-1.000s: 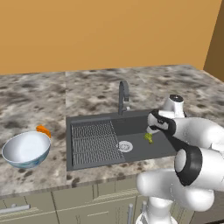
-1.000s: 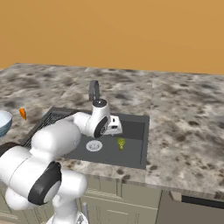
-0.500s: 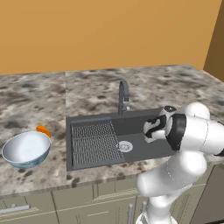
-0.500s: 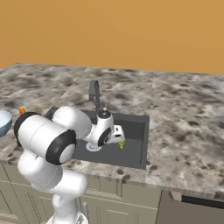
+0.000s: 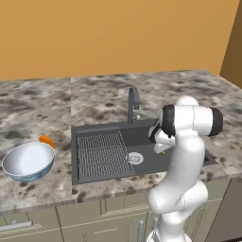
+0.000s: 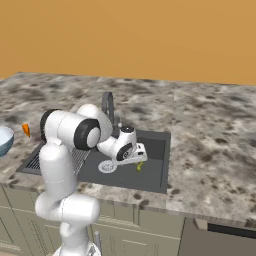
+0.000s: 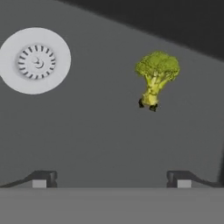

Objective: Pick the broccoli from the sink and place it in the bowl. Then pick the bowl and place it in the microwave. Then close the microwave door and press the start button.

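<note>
The broccoli is a small yellow-green floret lying on the dark floor of the sink, right of the round silver drain. It peeks out beside the hand as a green speck. My gripper hangs in the basin well above the floor, open, with nothing between its fingertips; the broccoli lies ahead of them, nearer the right finger. The white bowl with a blue-green outside stands on the counter left of the sink. The microwave is out of view.
A small orange object lies behind the bowl. The dark curved faucet rises at the sink's back edge, close to my arm. A ribbed rack covers the sink's left half. Speckled stone counter surrounds the basin.
The arm's elbow has swung up and the hand has sunk lower into the sink, over the broccoli. The gripper stays open. The broccoli and bowl have not moved.
</note>
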You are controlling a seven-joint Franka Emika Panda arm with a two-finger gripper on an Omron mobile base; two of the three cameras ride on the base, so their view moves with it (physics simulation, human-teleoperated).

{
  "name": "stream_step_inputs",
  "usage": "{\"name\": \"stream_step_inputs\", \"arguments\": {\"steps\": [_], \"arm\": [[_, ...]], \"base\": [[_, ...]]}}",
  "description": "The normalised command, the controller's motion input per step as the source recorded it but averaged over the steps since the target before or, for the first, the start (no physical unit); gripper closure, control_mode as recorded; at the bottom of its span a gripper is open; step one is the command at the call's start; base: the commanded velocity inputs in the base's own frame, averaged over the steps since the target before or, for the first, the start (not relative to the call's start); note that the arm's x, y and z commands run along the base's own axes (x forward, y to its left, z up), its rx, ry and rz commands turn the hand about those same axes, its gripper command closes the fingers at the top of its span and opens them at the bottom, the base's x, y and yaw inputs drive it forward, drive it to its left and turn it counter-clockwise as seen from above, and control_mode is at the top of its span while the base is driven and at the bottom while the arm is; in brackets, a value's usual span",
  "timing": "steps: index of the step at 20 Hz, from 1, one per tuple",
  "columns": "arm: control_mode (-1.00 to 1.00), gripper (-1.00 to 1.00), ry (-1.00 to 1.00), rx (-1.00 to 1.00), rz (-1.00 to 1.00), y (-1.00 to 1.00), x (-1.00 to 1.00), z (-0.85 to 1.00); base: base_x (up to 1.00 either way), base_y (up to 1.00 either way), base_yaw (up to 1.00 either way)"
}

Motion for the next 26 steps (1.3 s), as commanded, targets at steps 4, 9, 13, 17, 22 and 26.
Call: {"name": "stream_step_inputs", "arguments": {"steps": [4, 9, 13, 17, 22, 26], "arm": [[-1.0, -1.0, 0.02, 0.01, 0.0, -0.23, 0.47, -0.54], [-1.0, -1.0, 0.0, 0.05, 0.0, -0.33, 0.33, -0.52], [-1.0, -1.0, 0.0, 0.02, 0.0, -0.03, 0.36, -0.54], [-1.0, -1.0, 0.0, 0.01, 0.0, 0.0, 0.49, -0.39], [-1.0, -1.0, 0.02, 0.01, 0.0, 0.0, 0.5, -0.24], [-1.0, -1.0, 0.03, 0.0, 0.0, 0.0, 0.27, -0.14]], "base": [[0.0, 0.0, 0.0], [0.0, 0.0, 0.0], [0.0, 0.0, 0.0], [0.0, 0.0, 0.0], [0.0, 0.0, 0.0], [0.0, 0.0, 0.0]]}}
